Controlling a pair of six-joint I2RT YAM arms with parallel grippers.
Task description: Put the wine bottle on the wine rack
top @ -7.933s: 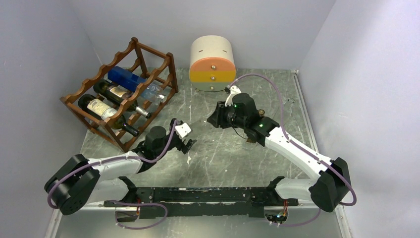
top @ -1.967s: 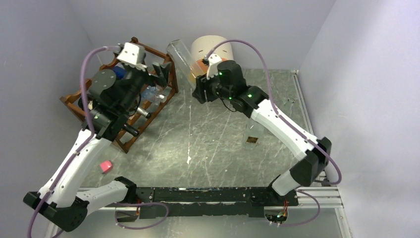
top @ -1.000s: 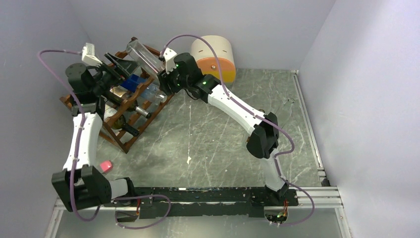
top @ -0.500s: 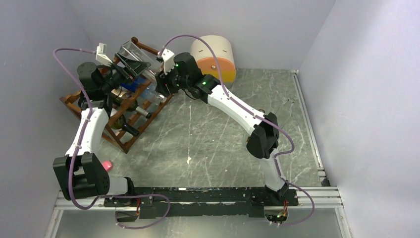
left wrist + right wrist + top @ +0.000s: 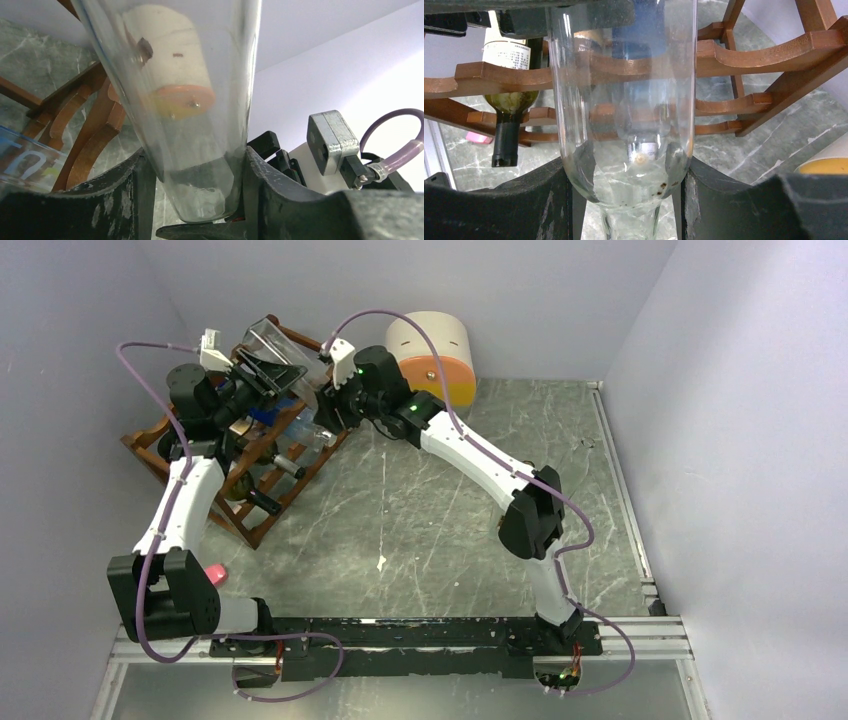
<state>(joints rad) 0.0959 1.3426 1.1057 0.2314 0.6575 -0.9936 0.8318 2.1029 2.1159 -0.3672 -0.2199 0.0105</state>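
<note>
A clear glass wine bottle (image 5: 260, 338) hangs tilted above the top tier of the reddish-brown wine rack (image 5: 258, 523), held at both ends. My left gripper (image 5: 275, 368) is shut on its lower body near the base; in the left wrist view the wine bottle (image 5: 180, 75) fills the gap of the left gripper (image 5: 195, 170). My right gripper (image 5: 322, 410) is shut on the shoulder by the neck. In the right wrist view the wine bottle (image 5: 624, 100) sits in the right gripper (image 5: 626, 175), with the wine rack (image 5: 764, 57) behind it.
Two dark labelled bottles (image 5: 265, 455) and a blue bottle (image 5: 268, 405) lie in the rack. A cream-and-orange drawer box (image 5: 435, 350) stands at the back wall. A small pink object (image 5: 212, 573) lies on the table near the left arm's base.
My left gripper has swung up to the bottle's base end and shut on it. The right gripper holds the bottle farther left than before.
</note>
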